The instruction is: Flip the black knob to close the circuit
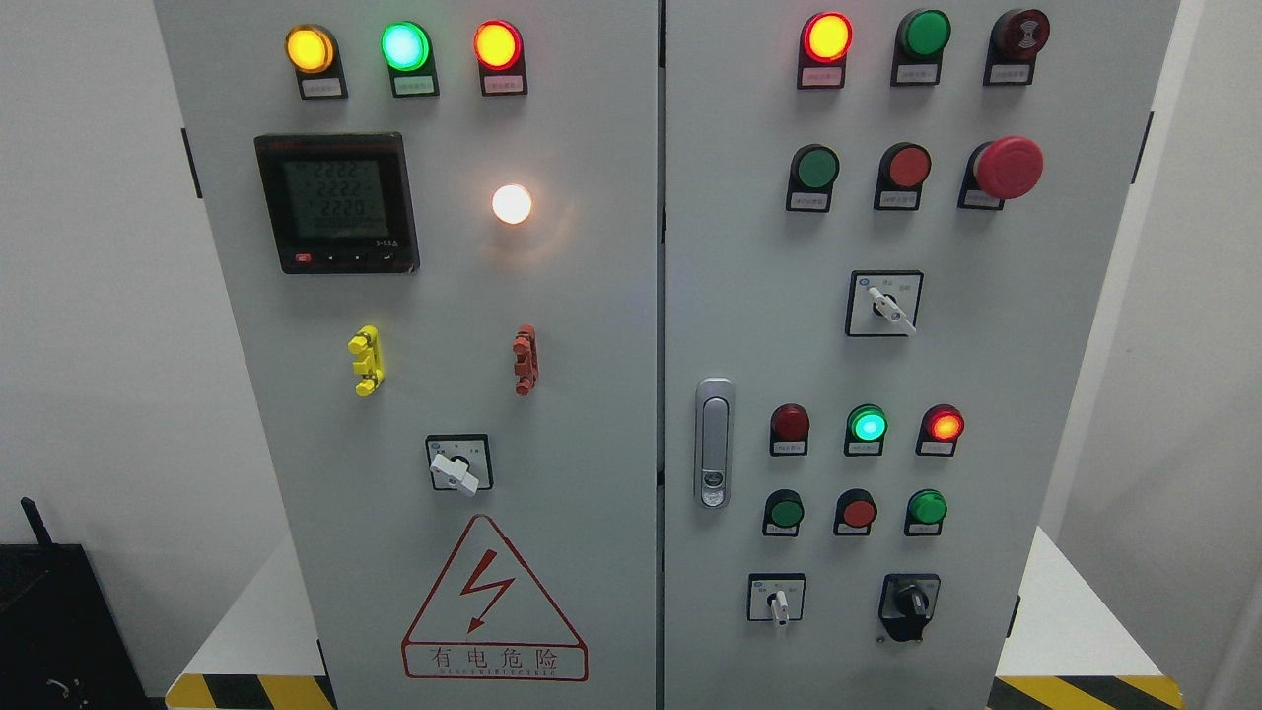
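- Nearest the camera, the grey cabinet [552,394] fills almost the whole view, its two doors meeting at a vertical seam in the middle; it stands on a white platform [1070,621] edged with yellow-and-black hazard tape [1085,690] at the bottom corners; neither robot hand shows anywhere in the view, so whether their fingers are open or closed cannot be told
- Red-outlined warning triangle [493,602] with a lightning bolt sits at the bottom of the left door, left of the seam
- Digital meter [336,202] with a lit display sits high on the left door, far left of the seam; a glowing white lamp [512,204] lies between it and the seam
- Silver door latch [714,443] is mounted just right of the seam, about mid-height on the right door
- Red mushroom button [1008,168] sticks out near the upper right, well right of the seam
- Black knob [911,600] sits low on the right door, well right of the seam and below the lowest row of small buttons; its handle points roughly straight down, a little to the right
- White-handled selector switch [884,304] sits above it, under the mushroom button; another white selector [458,465] lies on the left door above the warning triangle; a third small selector [777,598] lies between the seam and the black knob
- Yellow clip [366,360] and red clip [525,360] sit level on the left door, below the meter
- Top-row lamps [404,45] on the left door glow amber, green and red
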